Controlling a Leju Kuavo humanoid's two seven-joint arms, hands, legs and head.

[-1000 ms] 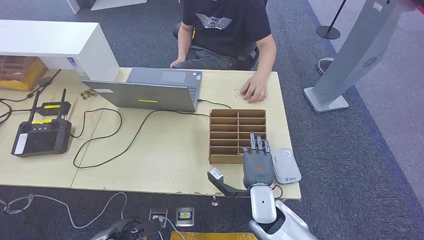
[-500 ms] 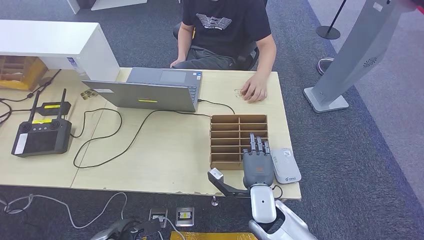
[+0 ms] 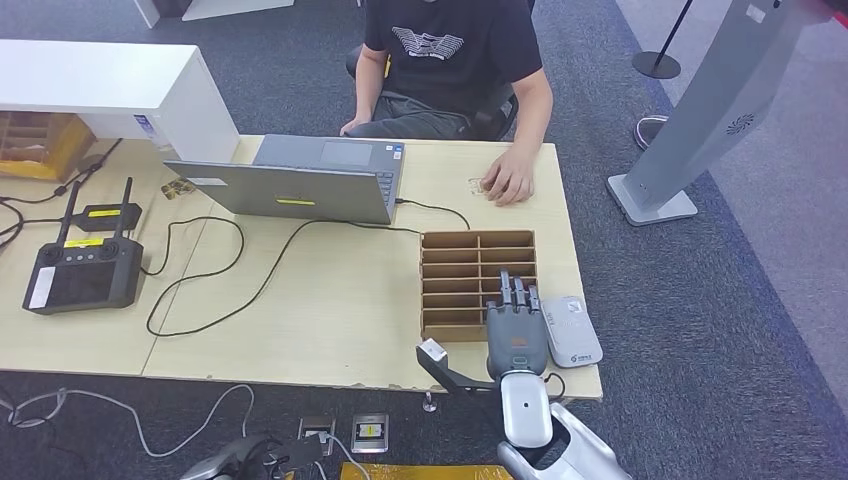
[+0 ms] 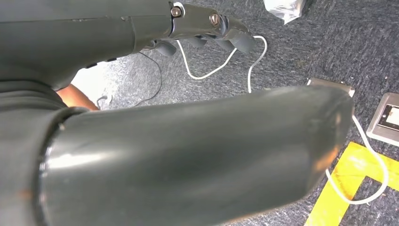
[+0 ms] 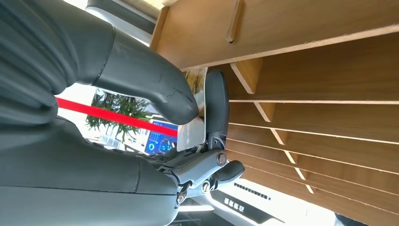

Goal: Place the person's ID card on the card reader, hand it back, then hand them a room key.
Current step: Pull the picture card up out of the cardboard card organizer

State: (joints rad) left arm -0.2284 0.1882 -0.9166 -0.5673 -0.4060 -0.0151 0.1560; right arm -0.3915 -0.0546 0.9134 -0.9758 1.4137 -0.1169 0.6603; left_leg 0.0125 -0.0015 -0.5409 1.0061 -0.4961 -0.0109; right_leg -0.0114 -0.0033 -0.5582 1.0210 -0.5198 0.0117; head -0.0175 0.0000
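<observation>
A pale wooden table (image 3: pixel 330 300) carries everything, and behind it sits a person (image 3: pixel 450 60) in a black shirt with one hand (image 3: pixel 508 180) resting flat on the tabletop near the far edge, a small card-like item just beside the fingers, too small to make out. An open grey laptop (image 3: pixel 300 180) stands in the middle, its dark cable trailing across the wood, and a black remote controller (image 3: pixel 85 270) with two antennas lies at the left end. Toward the right end is a brown slotted card rack (image 3: pixel 460 270), and just beside it, at the table's corner, the white card reader (image 3: pixel 572 332). The right hand (image 3: pixel 516 325) lies over the near right part of the rack, fingers stretched forward over the slots; the right wrist view shows the thumb and a finger pinching a small pale room key (image 5: pixel 190 133) close against the wooden dividers. The left hand (image 4: pixel 207 28) hangs low over the grey carpet, its fingers curled in with nothing in them, a white cord running across the floor beneath.
</observation>
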